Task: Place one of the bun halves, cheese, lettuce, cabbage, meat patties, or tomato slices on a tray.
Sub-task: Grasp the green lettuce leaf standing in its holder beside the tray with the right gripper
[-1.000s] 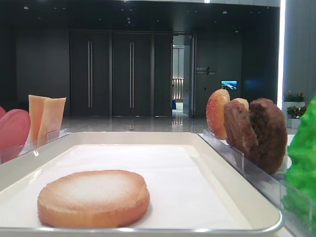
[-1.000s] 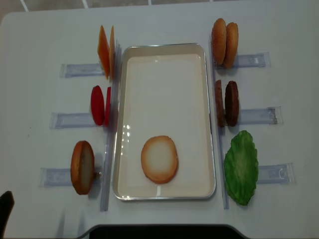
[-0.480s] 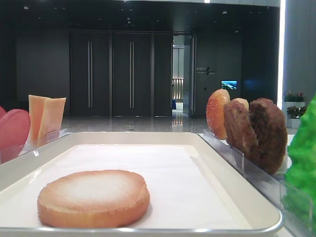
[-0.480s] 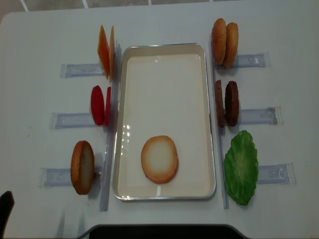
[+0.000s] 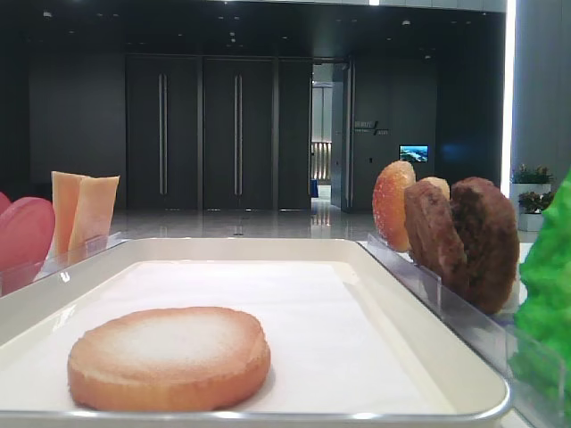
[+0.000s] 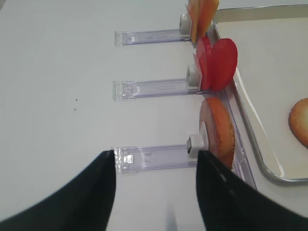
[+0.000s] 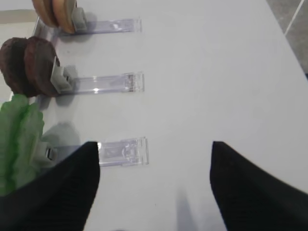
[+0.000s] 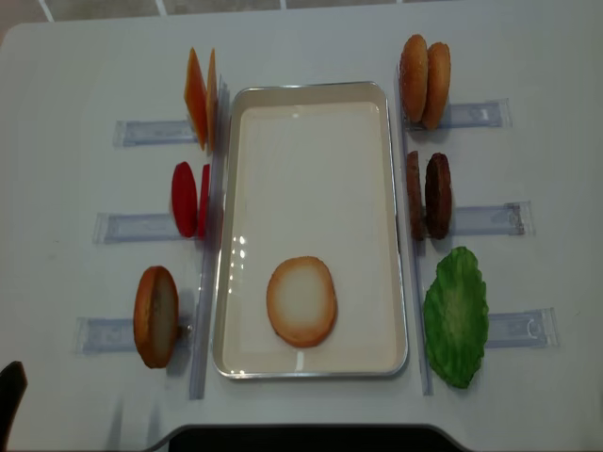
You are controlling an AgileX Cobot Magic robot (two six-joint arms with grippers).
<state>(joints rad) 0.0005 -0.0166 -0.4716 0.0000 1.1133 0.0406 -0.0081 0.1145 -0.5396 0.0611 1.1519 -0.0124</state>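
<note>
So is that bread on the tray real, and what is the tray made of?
The bun half looks like fake food, maybe foam or plastic: its rim is very even and its pale top looks powdery and matte. I can't be sure. The tray seems to be metal or glossy plastic: its rounded rim shines. A matte white sheet lines it.

Black, finely ribbed jaws

Bright-green lettuce (image 8: 456,316), red tomato slices (image 8: 187,199), dark brown meat patties (image 8: 430,195), white tray (image 8: 311,94).
</note>
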